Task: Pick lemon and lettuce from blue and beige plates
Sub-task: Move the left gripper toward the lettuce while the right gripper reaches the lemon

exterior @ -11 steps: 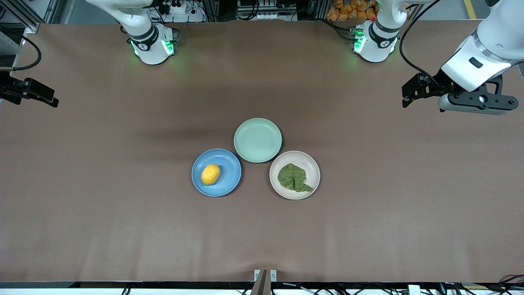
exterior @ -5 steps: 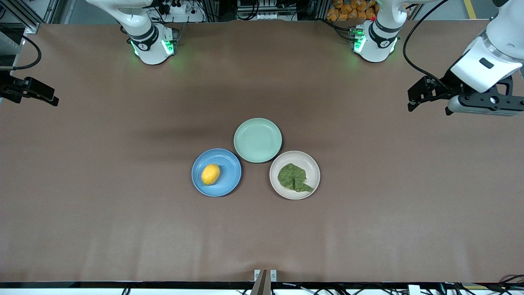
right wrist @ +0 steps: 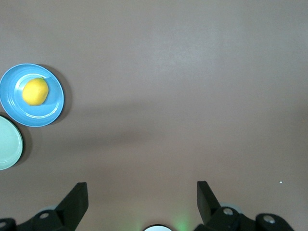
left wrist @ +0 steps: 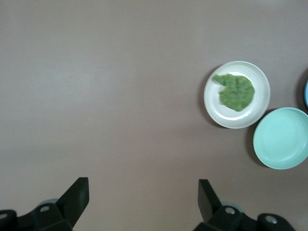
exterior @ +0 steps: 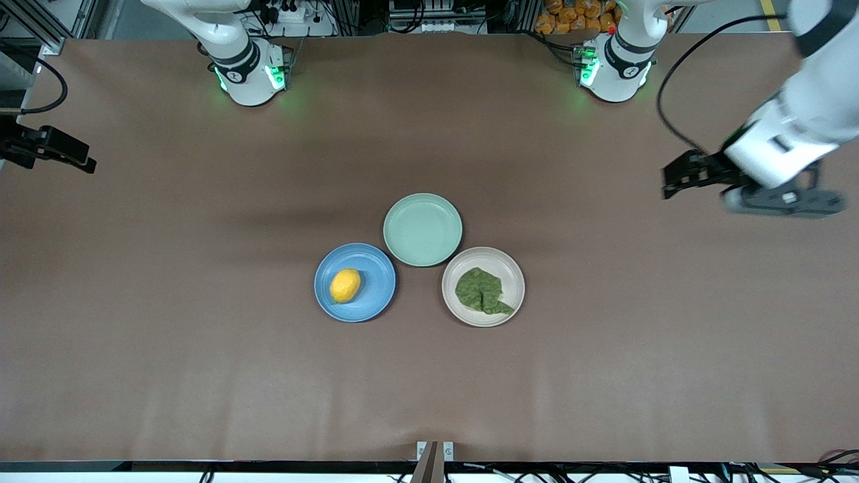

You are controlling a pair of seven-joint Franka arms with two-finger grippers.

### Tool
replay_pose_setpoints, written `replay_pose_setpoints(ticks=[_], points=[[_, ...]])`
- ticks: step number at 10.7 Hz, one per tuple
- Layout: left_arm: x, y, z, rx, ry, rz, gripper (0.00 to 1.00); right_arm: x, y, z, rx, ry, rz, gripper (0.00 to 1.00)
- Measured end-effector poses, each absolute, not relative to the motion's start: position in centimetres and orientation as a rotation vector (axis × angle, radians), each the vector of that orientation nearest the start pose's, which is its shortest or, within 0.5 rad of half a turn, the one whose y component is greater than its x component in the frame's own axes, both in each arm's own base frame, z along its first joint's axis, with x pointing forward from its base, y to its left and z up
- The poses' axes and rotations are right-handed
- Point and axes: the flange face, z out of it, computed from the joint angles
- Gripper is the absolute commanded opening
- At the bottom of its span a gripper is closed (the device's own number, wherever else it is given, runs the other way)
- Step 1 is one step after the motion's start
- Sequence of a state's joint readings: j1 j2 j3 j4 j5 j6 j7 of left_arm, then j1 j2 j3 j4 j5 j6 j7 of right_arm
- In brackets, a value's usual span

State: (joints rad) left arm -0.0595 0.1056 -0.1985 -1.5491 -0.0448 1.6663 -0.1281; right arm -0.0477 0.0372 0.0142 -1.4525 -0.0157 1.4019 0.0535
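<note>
Both jaws spread, I note: left gripper (left wrist: 142,202) and right gripper (right wrist: 142,202) over bare table. Lemon (exterior: 345,286) on blue plate (exterior: 377,295), long axis tilted upright; lettuce (exterior: 480,291) on beige plate (exterior: 513,272). Mint plate (exterior: 423,229) touches both, farther from camera.

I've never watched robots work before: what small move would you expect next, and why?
Probably the left gripper travels toward the beige plate. Its jaws stand open over bare table at the left arm's end, the lettuce lies untouched, and the lemon sits on the blue plate.
</note>
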Motion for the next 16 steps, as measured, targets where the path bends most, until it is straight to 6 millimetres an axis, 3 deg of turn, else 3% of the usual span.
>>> replay_pose_setpoints(ticks=[2,3,7,11,14,16], points=[[57.7,-20.2,55.4,-3.209,0.228,0.028,1.00,54.9,-1.7,64.3,-3.152,0.131,0.140,1.00],[58.0,-21.8,54.2,-3.213,0.222,0.033,1.00,55.0,-1.5,64.2,-3.152,0.124,0.140,1.00],[59.6,-25.2,49.2,-3.221,0.173,0.106,1.00,56.8,1.1,61.8,-3.116,0.210,0.141,1.00],[62.0,-26.7,43.2,-3.239,0.164,0.131,1.00,60.3,6.2,56.3,-3.110,0.318,0.147,1.00],[63.9,-29.5,37.4,-3.287,0.155,0.014,1.00,63.1,9.2,51.3,-3.058,0.385,0.135,1.00],[64.3,-31.2,34.9,-3.303,0.131,-0.040,1.00,64.7,11.7,47.8,-3.045,0.441,0.122,1.00]])
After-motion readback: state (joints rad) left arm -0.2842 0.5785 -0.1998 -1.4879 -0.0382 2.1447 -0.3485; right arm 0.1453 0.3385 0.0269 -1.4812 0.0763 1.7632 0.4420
